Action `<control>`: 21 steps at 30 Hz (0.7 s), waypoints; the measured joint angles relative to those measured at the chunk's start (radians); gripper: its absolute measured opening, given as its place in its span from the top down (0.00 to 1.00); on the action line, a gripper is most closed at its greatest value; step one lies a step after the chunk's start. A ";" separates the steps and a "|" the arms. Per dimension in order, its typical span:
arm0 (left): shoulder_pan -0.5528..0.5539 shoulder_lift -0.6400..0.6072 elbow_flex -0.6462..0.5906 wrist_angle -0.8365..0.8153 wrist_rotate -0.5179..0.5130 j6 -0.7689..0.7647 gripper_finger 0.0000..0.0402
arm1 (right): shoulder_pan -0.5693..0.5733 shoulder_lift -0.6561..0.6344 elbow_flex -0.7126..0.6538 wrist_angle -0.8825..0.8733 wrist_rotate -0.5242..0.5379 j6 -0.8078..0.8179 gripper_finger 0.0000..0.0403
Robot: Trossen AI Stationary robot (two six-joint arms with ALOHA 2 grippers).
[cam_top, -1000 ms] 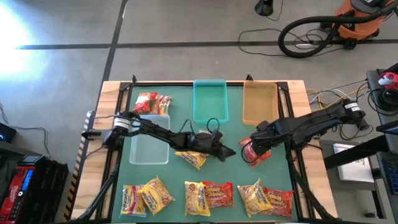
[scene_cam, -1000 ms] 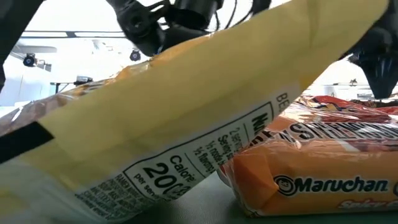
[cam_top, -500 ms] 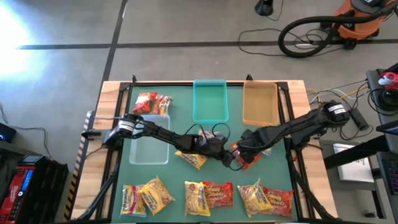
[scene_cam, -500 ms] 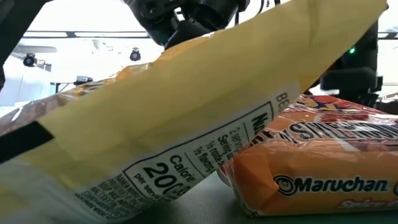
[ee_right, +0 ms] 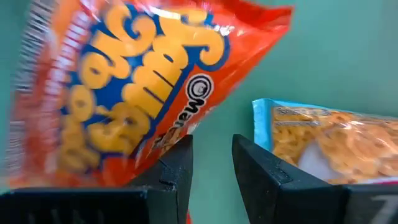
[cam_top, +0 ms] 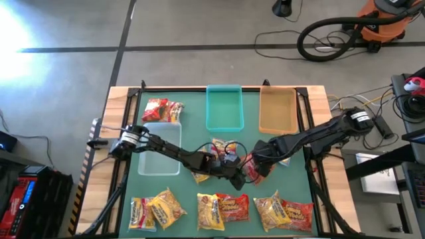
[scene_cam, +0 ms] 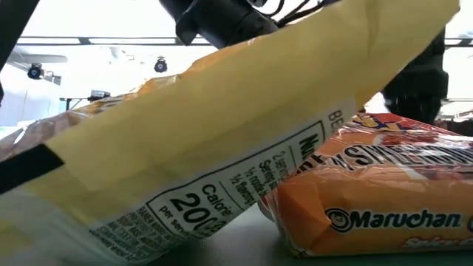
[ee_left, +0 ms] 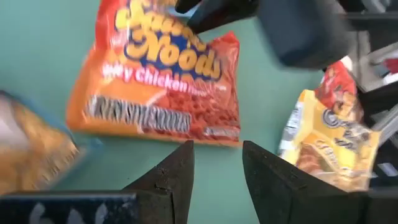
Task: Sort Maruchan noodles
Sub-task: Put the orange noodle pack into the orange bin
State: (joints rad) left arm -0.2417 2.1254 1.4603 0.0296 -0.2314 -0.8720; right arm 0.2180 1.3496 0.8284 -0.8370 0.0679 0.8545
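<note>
Two slim black jointed arms, each with a silver band near its base and thin looping black cables.

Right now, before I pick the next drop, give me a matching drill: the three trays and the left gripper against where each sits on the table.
Things:
1. teal tray
2. tan tray
3. clear tray
4. left gripper

Places:
A. left side, partly under the left arm
B. table's middle, close to the right gripper
C. far edge, right
D. far edge, middle

Pairs: 1-D; 2-C; 3-A; 4-B
</note>
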 joint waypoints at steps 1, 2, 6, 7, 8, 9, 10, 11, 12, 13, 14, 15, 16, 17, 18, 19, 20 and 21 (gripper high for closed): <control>0.000 0.000 0.001 0.000 -0.013 0.026 0.70 | 0.000 -0.030 0.000 0.000 0.001 0.003 0.75; 0.000 0.000 0.001 0.001 -0.022 0.047 0.70 | 0.000 -0.059 0.000 -0.001 0.003 0.013 0.75; 0.003 0.001 -0.003 0.000 -0.078 0.127 0.70 | 0.000 -0.158 0.000 0.004 0.012 0.059 0.75; 0.006 0.002 -0.004 0.006 -0.086 0.145 0.70 | 0.000 -0.178 0.000 0.006 0.014 0.069 0.75; 0.008 0.005 -0.004 0.018 -0.093 0.160 0.70 | 0.000 -0.196 0.000 0.004 0.020 0.075 0.75; 0.012 0.010 -0.004 0.035 -0.097 0.174 0.70 | 0.000 -0.211 0.000 0.005 0.028 0.082 0.75; 0.014 0.014 -0.004 0.052 -0.100 0.186 0.70 | 0.000 -0.225 0.000 0.006 0.031 0.088 0.75; 0.018 0.022 -0.004 0.070 -0.101 0.199 0.70 | 0.000 -0.236 0.000 0.005 0.033 0.089 0.75; 0.022 0.033 -0.004 0.097 -0.101 0.208 0.70 | 0.000 -0.246 0.000 0.005 0.034 0.089 0.75; 0.026 0.042 -0.004 0.110 -0.100 0.211 0.70 | 0.000 -0.255 0.000 0.005 0.035 0.089 0.75; 0.031 0.054 -0.003 0.115 -0.101 0.211 0.70 | 0.000 -0.263 -0.001 0.004 0.035 0.089 0.75; 0.035 0.066 0.000 0.131 -0.101 0.208 0.70 | 0.000 -0.270 -0.001 0.004 0.035 0.094 0.75; 0.038 0.077 0.001 0.141 -0.100 0.200 0.70 | 0.000 -0.277 -0.001 0.003 0.036 0.096 0.75; 0.040 0.087 0.001 0.151 -0.101 0.191 0.70 | 0.000 -0.281 -0.001 -0.001 0.037 0.098 0.75; 0.040 0.096 0.001 0.166 -0.101 0.178 0.70 | 0.000 -0.283 -0.001 -0.001 0.038 0.098 0.75; 0.040 0.106 0.001 0.175 -0.101 0.165 0.70 | 0.000 -0.286 -0.001 0.000 0.038 0.096 0.75; 0.039 0.112 0.002 0.179 -0.101 0.151 0.70 | 0.000 -0.288 -0.001 -0.002 0.038 0.094 0.75; 0.039 0.122 0.002 0.177 -0.101 0.144 0.70 | 0.000 -0.289 -0.001 -0.001 0.042 0.088 0.75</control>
State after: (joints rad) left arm -0.2028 2.2475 1.4620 0.2064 -0.3321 -0.7283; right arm 0.2180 1.0611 0.8272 -0.8375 0.1102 0.9423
